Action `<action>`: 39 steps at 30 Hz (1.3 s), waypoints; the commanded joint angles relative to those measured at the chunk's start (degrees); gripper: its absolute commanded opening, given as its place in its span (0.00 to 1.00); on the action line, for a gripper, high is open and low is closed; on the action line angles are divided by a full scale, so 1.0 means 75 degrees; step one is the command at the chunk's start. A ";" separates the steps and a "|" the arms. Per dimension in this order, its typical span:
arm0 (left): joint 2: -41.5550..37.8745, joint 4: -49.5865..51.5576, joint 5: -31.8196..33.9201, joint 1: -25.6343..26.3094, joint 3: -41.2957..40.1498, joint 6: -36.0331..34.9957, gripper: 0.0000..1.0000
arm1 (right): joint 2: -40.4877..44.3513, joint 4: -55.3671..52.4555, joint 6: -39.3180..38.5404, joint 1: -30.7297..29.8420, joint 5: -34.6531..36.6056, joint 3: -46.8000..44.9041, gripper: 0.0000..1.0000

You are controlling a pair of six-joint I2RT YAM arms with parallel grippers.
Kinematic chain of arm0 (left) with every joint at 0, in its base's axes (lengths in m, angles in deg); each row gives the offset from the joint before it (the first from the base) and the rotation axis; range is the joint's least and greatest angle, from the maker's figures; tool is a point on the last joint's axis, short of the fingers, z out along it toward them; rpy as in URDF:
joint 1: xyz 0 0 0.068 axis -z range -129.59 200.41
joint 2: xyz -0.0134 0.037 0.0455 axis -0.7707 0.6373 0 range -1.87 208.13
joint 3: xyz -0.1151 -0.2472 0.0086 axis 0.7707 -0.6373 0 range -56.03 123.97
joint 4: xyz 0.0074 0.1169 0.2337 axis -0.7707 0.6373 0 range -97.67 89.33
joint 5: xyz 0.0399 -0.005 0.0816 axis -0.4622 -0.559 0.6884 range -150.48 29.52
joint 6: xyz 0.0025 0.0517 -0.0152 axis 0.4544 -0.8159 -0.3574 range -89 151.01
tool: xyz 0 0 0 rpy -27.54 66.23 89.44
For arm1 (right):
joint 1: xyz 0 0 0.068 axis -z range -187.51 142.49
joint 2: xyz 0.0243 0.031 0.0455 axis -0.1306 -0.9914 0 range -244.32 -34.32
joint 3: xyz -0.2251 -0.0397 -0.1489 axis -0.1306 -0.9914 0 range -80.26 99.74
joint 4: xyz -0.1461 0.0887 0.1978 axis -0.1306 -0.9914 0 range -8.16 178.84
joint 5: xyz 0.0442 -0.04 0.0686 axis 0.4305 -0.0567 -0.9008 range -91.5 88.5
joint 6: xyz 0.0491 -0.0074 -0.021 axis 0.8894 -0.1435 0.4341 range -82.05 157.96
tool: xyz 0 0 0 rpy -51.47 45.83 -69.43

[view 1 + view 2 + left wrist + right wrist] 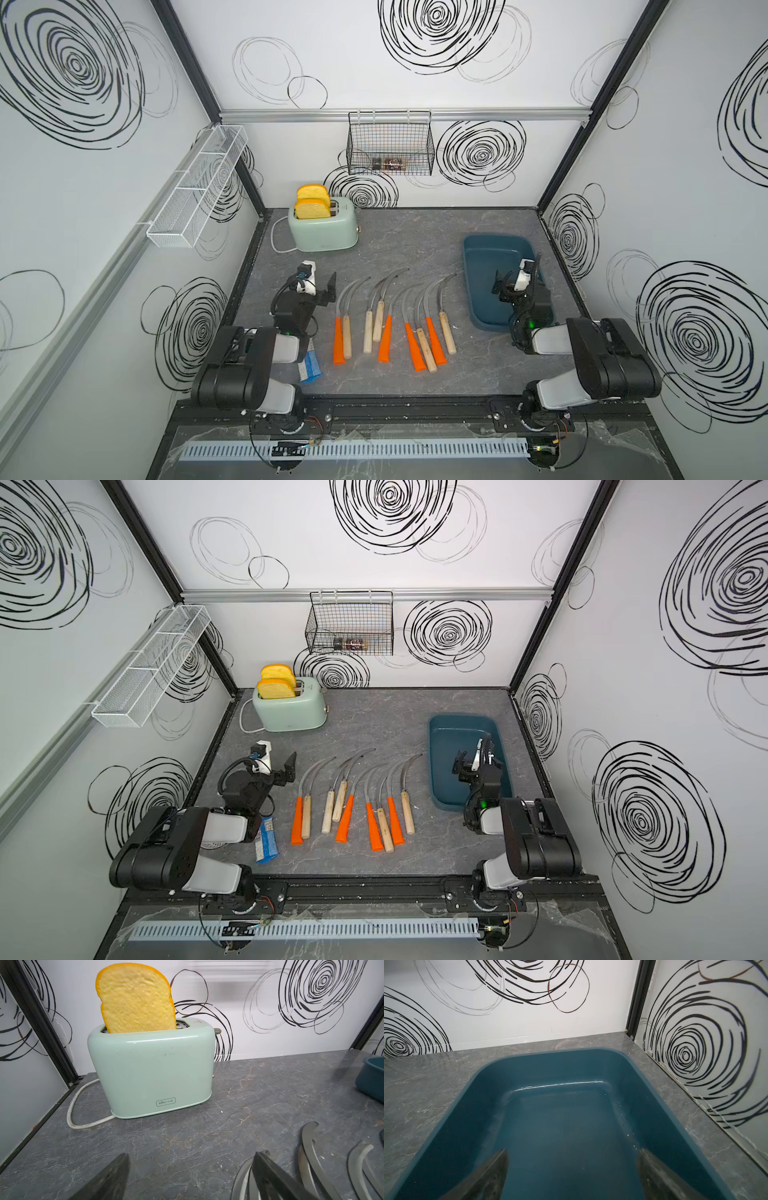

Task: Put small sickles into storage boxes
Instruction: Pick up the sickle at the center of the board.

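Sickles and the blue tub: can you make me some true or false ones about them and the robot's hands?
1. The tub has sickles in it. False: none shows inside; the sickles lie on the table.
2. The right gripper is open over the tub. True.
3. The left gripper holds a sickle. False: it is open and empty.
4. The toaster has bread in it. True.
5. Every sickle handle is orange. False: some are pale wood.
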 commanded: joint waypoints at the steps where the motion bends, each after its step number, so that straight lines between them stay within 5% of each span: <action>1: -0.0007 -0.0546 0.0045 0.0045 -0.0017 -0.0019 0.96 | 0.0012 0.0190 -0.0089 0.0017 -0.0092 0.0116 0.98; 39: -0.0068 -0.0414 0.0068 0.0074 0.0024 -0.0047 0.96 | 0.0016 0.0169 -0.0065 0.0068 -0.0175 0.0127 0.98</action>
